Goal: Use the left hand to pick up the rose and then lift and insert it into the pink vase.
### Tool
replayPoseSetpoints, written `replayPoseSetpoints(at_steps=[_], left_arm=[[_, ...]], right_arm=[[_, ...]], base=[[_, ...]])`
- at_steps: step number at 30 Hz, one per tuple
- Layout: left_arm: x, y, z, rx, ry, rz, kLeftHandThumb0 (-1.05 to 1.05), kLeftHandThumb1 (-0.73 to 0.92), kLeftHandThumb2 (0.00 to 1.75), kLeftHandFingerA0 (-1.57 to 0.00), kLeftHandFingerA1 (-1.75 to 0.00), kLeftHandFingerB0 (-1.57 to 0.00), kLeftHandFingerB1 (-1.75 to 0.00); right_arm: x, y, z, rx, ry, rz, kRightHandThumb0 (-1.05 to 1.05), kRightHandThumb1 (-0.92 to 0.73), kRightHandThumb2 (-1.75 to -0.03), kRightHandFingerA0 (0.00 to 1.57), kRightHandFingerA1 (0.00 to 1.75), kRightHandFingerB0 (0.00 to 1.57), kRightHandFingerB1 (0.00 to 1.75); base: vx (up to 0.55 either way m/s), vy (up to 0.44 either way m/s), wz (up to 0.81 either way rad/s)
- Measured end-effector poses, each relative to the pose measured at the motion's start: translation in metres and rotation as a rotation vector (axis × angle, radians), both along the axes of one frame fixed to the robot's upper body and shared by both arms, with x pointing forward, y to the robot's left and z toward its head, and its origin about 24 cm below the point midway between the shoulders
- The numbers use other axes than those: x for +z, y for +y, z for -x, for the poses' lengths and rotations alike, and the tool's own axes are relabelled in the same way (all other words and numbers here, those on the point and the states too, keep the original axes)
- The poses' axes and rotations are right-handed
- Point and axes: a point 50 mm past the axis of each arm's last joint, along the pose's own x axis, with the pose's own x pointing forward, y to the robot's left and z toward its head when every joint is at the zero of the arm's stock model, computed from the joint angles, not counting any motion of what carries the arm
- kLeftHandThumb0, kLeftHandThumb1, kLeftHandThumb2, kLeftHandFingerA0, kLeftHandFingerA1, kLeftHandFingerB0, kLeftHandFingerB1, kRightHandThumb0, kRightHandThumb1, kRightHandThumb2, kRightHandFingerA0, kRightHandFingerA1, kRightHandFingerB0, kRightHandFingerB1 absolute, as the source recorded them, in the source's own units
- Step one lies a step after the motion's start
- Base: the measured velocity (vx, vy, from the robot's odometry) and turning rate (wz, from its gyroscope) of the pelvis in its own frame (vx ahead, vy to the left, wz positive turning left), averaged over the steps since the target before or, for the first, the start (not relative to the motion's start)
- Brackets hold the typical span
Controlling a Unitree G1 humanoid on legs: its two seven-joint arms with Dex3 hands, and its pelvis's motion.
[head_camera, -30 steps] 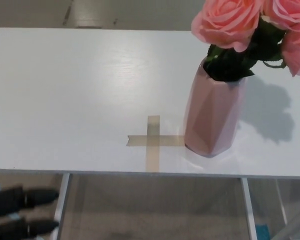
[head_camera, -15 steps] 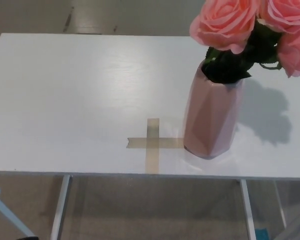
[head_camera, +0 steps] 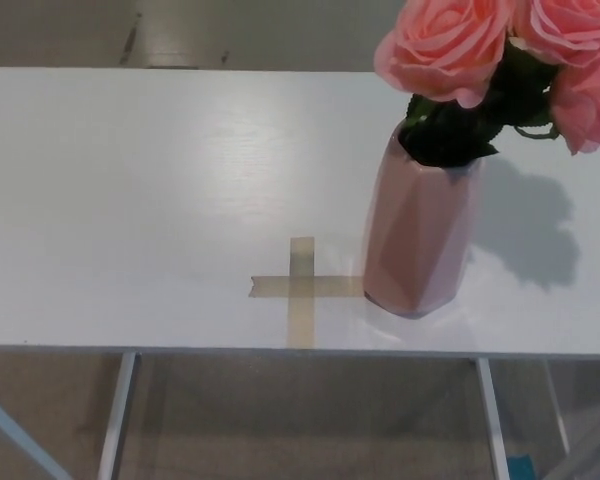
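A faceted pink vase [head_camera: 418,235] stands upright on the white table [head_camera: 130,180], right of centre near the front edge. Pink roses [head_camera: 450,45] with dark green leaves [head_camera: 455,130] rise out of its mouth; their stems are hidden inside it. More blooms [head_camera: 580,60] reach the picture's top right corner. No loose rose lies on the tabletop. Neither of my hands shows in the head view.
A cross of tan tape [head_camera: 300,288] is stuck to the table just left of the vase's base. The vase and flowers cast a shadow [head_camera: 535,225] to the right. Metal table legs [head_camera: 115,415] show below the front edge, above a brown floor.
My left hand, at the bottom left corner a second ago, has dropped out of the picture. The whole view has shifted slightly; the vase and roses stay put.
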Motion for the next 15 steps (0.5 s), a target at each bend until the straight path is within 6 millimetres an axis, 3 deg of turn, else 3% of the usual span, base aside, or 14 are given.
replayPoseSetpoints(at_steps=[4,5,9,10,15], left_arm=[[-0.014,0.003,0.010,0.063,0.087,-0.030,-0.67,0.51,0.57,-0.23,-0.30,-0.27,-0.30],[-0.017,0.003,0.012,0.069,0.107,-0.047,-0.31,0.22,0.86,-0.09,-0.51,-0.09,-0.49],[-0.022,0.004,0.015,0.084,0.140,-0.103,-0.31,0.23,0.86,-0.09,-0.51,-0.09,-0.49],[-0.022,0.005,0.013,0.086,0.136,-0.122,-0.65,0.51,0.56,-0.26,-0.31,-0.23,-0.29],[-0.017,0.009,0.002,0.081,0.087,-0.175,-0.63,0.50,0.56,-0.26,-0.31,-0.22,-0.29]], right_arm=[[0.000,0.000,0.000,-0.001,-0.001,0.000,-0.18,-0.62,-0.58,0.62,0.50,0.56,0.47],[0.000,0.000,0.000,-0.001,-0.001,-0.001,-0.18,-0.62,-0.58,0.62,0.50,0.56,0.47],[0.001,0.000,-0.003,-0.002,-0.008,-0.001,-0.18,-0.62,-0.58,0.62,0.50,0.57,0.47],[0.002,0.000,-0.005,-0.002,-0.014,-0.002,-0.17,-0.62,-0.58,0.62,0.50,0.56,0.47],[0.004,0.000,-0.009,-0.001,-0.025,-0.002,-0.17,-0.62,-0.58,0.61,0.50,0.56,0.47]], base=[[0.00,0.000,0.00],[0.00,0.000,0.00],[0.00,0.000,0.00],[0.00,0.000,0.00],[0.00,0.000,0.00]])
